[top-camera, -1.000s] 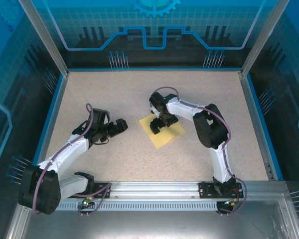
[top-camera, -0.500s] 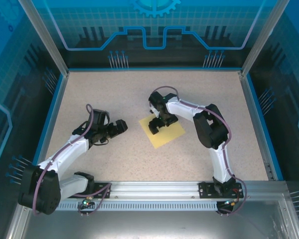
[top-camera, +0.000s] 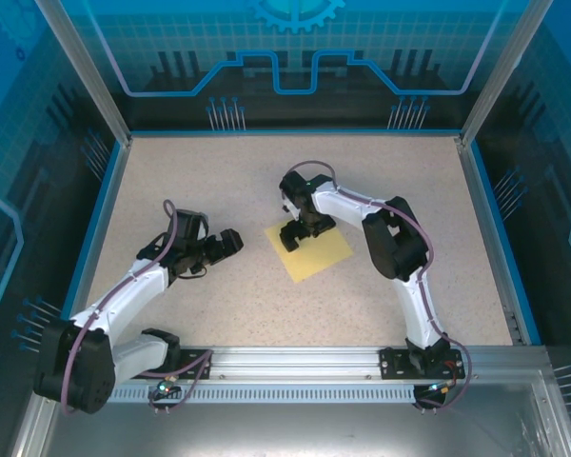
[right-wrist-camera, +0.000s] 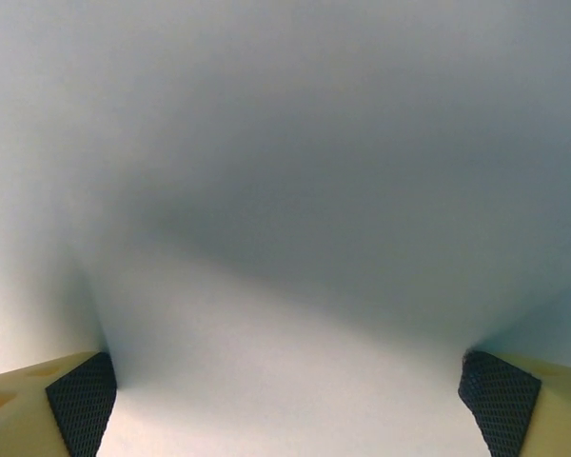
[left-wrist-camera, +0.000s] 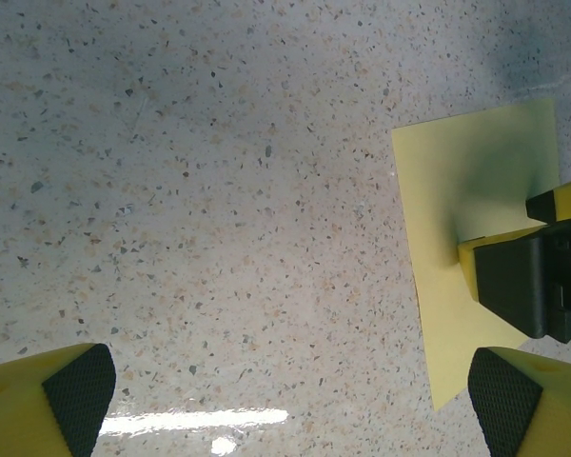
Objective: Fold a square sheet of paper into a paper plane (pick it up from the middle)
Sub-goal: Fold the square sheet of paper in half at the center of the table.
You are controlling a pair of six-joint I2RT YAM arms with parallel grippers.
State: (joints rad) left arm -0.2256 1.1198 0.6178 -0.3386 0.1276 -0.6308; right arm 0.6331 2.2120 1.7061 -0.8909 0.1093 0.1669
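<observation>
The right arm has swung its wrist slightly toward the table's far-left corner compared with a second ago, so the right fingers (top-camera: 293,238) now sit nearer the left corner of the square sheet of paper (top-camera: 322,255). The sheet and the left arm lie as they did.

From above, the yellow sheet lies flat near the middle of the table (top-camera: 219,171), a little right of centre, turned so its corners point at the table's edges. The right fingers are on its far-left part, spread and not pinching it. The left fingers (top-camera: 230,240) are over bare table to the left of the sheet, apart from it and pointing toward it.

In the left wrist view, the left fingers (left-wrist-camera: 76,400) stand wide apart at the two lower corners, with nothing between them but speckled table. The sheet (left-wrist-camera: 466,181) lies at the right edge of this view, and the right arm's yellow fingertips and black body come down onto it there.

In the right wrist view, the right fingers (right-wrist-camera: 76,405) are spread wide at the lower corners. Between them a pale, blurred surface sits very close to the lens, and its colour cannot be told.
</observation>
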